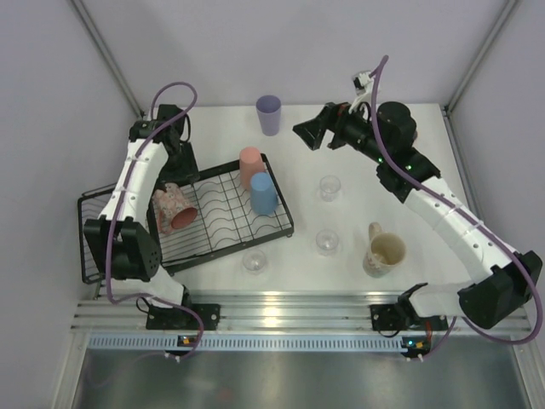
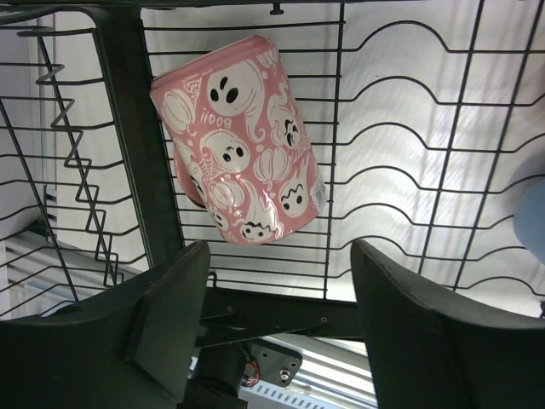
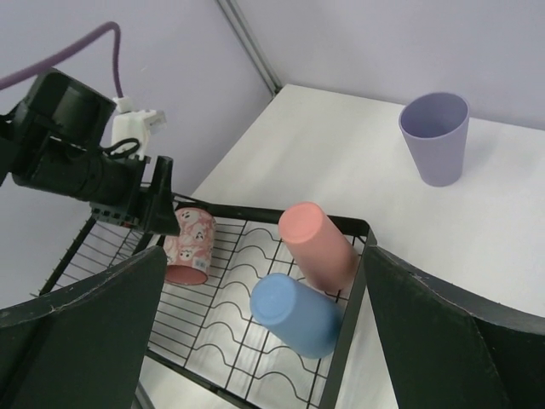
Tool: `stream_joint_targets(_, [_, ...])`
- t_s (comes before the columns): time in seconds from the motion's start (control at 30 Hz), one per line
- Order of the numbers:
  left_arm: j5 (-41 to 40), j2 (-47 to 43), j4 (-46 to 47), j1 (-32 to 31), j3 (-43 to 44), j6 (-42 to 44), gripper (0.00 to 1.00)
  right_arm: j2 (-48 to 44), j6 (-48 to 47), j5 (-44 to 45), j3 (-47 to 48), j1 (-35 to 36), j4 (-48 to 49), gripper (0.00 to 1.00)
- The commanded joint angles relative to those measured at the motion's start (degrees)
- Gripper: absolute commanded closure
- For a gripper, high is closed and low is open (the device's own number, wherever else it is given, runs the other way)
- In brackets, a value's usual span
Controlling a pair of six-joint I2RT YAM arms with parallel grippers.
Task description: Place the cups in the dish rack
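The black wire dish rack (image 1: 220,217) stands at the left. A pink ghost-print mug (image 1: 174,207) lies on its side on the wires, and a salmon tumbler (image 1: 251,166) and a blue tumbler (image 1: 263,193) lie at the rack's right end. My left gripper (image 1: 183,170) hovers just behind the mug (image 2: 243,145), open, with nothing between its fingers (image 2: 170,315). On the table stand a lavender tumbler (image 1: 268,113), a cream mug (image 1: 385,253) and three clear glasses (image 1: 329,187) (image 1: 327,242) (image 1: 254,261). My right gripper (image 1: 308,132) is open in the air, right of the lavender tumbler (image 3: 436,136).
The rack's taller basket section (image 1: 94,239) sits at its left end, near the side wall. Purple cables loop over both arms. The metal rail with the arm bases (image 1: 281,311) runs along the near edge.
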Motion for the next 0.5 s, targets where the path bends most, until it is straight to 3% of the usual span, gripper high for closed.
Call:
stream_joint_targets(0.0, [-1.8, 2.2, -1.7, 0.4, -0.8, 0.6, 0.25, -3.1, -1.5, 0.3, -0.6, -0.8, 3.1, 0.01])
stream_joint_targets(0.07, [-0.8, 3.6, -1.7, 1.2, -0.3, -0.6, 0.16, -3.4, -1.7, 0.4, -0.9, -0.8, 3.3, 0.0])
stream_joint_targets(0.3, [-4.3, 4.5, -1.6, 1.9, 2.7, -12.8, 0.17, -3.5, -1.6, 0.0, -1.3, -0.8, 4.1, 0.0])
stream_joint_targets(0.47, [-1.8, 5.4, -1.4, 1.9, 2.1, -18.5, 0.18, -3.9, -1.9, 0.2, -1.5, -0.9, 4.2, 0.01])
